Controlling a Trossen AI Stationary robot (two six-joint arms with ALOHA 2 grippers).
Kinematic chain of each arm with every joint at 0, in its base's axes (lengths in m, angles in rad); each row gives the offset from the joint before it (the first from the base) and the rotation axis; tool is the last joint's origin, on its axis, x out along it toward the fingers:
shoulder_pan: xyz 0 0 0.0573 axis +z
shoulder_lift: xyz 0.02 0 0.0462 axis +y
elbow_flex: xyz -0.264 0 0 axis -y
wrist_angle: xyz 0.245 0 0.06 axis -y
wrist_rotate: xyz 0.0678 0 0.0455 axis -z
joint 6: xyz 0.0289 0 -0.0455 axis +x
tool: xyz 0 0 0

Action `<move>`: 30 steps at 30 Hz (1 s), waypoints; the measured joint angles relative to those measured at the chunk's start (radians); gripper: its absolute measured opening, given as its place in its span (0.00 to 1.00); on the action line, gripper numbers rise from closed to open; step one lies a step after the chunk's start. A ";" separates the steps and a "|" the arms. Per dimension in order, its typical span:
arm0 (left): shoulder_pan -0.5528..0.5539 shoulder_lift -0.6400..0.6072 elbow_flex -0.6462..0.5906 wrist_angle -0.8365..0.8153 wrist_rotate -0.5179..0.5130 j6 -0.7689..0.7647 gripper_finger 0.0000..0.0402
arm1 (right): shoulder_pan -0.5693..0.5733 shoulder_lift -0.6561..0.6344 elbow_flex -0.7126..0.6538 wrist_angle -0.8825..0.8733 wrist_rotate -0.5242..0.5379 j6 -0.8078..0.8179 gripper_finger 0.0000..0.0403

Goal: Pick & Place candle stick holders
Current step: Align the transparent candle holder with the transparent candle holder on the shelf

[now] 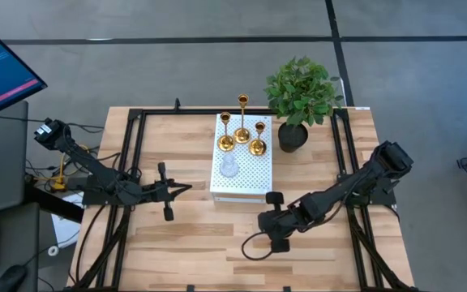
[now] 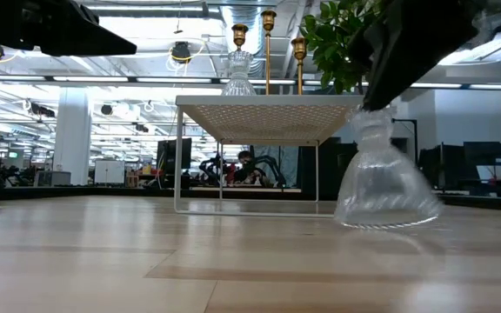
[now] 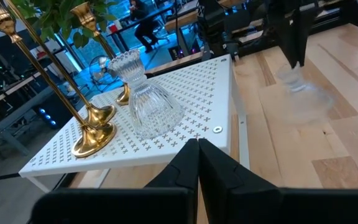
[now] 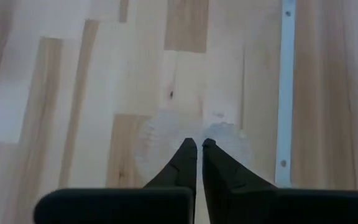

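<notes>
grey floor (image 1: 177, 65) crossed by dark lines surrounds the wooden surface (image 1: 209, 243); beyond, a white pillar (image 2: 74, 135), ceiling strip lights (image 2: 146, 80), dark monitors (image 2: 485, 161).

Three gold holders (image 1: 242, 130) and one glass holder (image 1: 229, 168) on the white box (image 1: 250, 182) mid-table (image 1: 185, 243), plant (image 1: 300, 93) right of box, second glass holder (image 2: 386, 184) in right gripper before it

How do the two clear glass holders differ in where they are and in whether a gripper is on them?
One glass holder stands on the white box beside the gold holders, untouched. The other glass holder hangs just above the table with the right gripper shut on its neck. Both are clear, ribbed, upright.
</notes>
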 joint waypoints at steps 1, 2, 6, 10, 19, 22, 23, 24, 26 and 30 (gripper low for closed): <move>0.000 0.000 0.000 0.000 0.000 0.000 0.02 | 0.000 0.000 0.011 -0.016 0.001 0.000 0.00; 0.000 0.000 0.000 0.000 0.000 0.000 0.02 | 0.001 0.000 0.020 -0.031 0.003 0.000 0.00; 0.000 0.000 0.000 0.000 0.000 0.000 0.02 | 0.002 0.000 0.059 -0.087 0.024 -0.002 0.00; 0.000 0.000 0.000 0.000 0.000 0.000 0.02 | 0.001 0.000 0.069 -0.101 0.031 -0.012 0.00; 0.000 0.000 0.000 0.000 0.000 0.000 0.02 | 0.001 -0.003 0.081 -0.115 0.078 -0.012 0.00; 0.000 0.000 0.000 0.000 0.000 0.000 0.02 | 0.001 -0.012 0.118 -0.133 0.079 -0.020 0.00; 0.000 0.000 0.000 0.000 0.000 0.000 0.02 | 0.002 -0.013 0.136 -0.136 0.078 -0.031 0.00; 0.000 0.000 0.000 0.000 0.000 0.000 0.02 | 0.002 -0.013 0.157 -0.149 0.077 -0.042 0.00; 0.000 0.000 0.000 0.000 0.000 0.000 0.02 | 0.009 -0.013 0.202 -0.188 0.078 -0.063 0.00; 0.000 0.000 0.000 0.000 0.000 0.000 0.02 | 0.008 -0.013 0.293 -0.246 0.108 -0.122 0.00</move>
